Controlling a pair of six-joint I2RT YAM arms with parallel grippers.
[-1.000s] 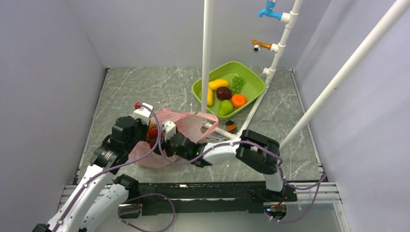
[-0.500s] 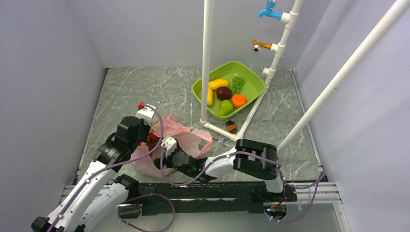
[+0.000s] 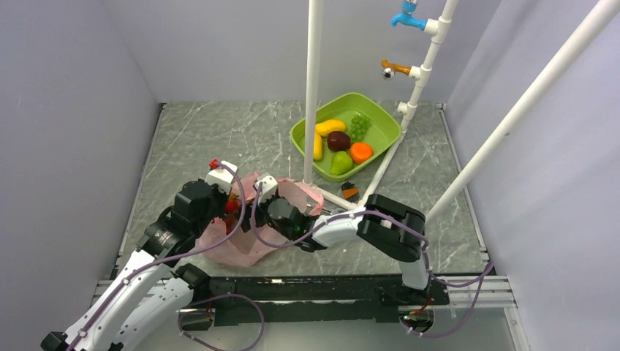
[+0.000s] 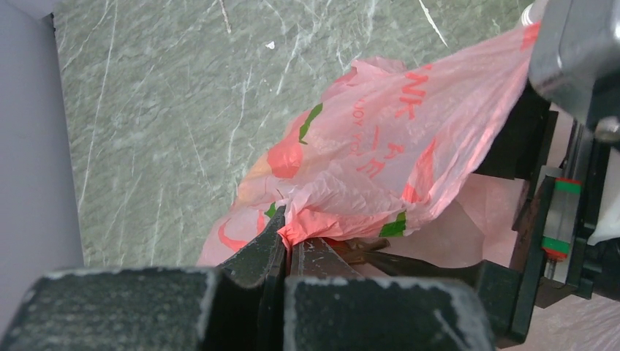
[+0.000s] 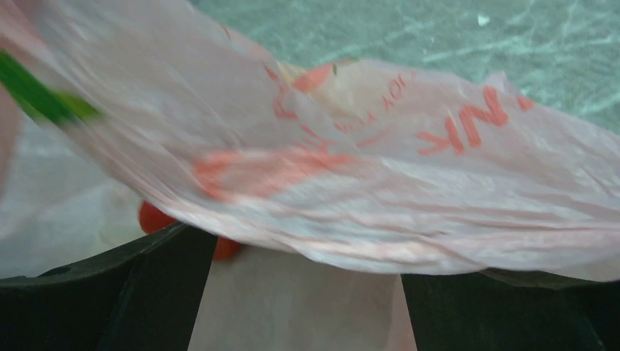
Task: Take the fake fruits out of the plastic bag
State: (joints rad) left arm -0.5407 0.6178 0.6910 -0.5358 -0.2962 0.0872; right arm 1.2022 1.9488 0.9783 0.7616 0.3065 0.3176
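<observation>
plastic bag [image 4: 380, 139] fold tight in left gripper [image 4: 287, 240]

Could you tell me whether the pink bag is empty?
Not empty: a red fruit shows through the bag in the right wrist view; which fruit, cannot tell.

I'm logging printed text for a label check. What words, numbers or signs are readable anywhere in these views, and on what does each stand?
"NK": large red letters on the plastic bag, the end of a longer word lost in the folds; they also show in the right wrist view.
Smaller red lettering beside it, possibly "YOU": too creased and blurred to read surely.
The green tub carries no readable text, and the top view shows none anywhere else.
</observation>
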